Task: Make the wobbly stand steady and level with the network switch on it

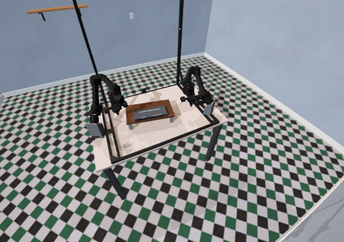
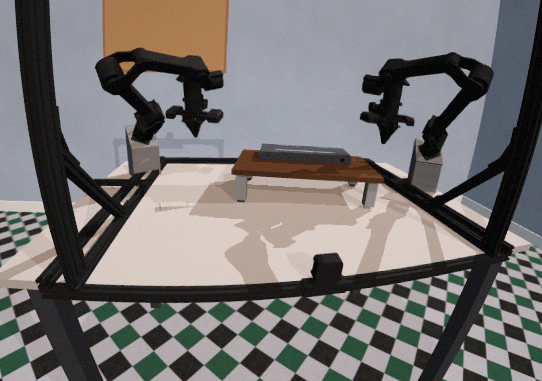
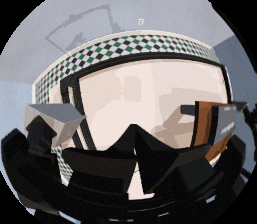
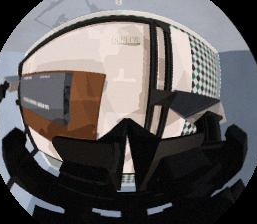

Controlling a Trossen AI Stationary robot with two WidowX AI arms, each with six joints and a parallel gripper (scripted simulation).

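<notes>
The left gripper hangs point down above the table, its fingers pressed together on nothing. The right gripper also points down, fingers shut together and empty, near the other end of the stand. Both are apart from the brown stand, which stands on its pale legs between the arms. The network switch lies on its board. Beyond, a pale ridged strip lies on the table, well apart from the stand; whether the stand sits level I cannot tell
</notes>
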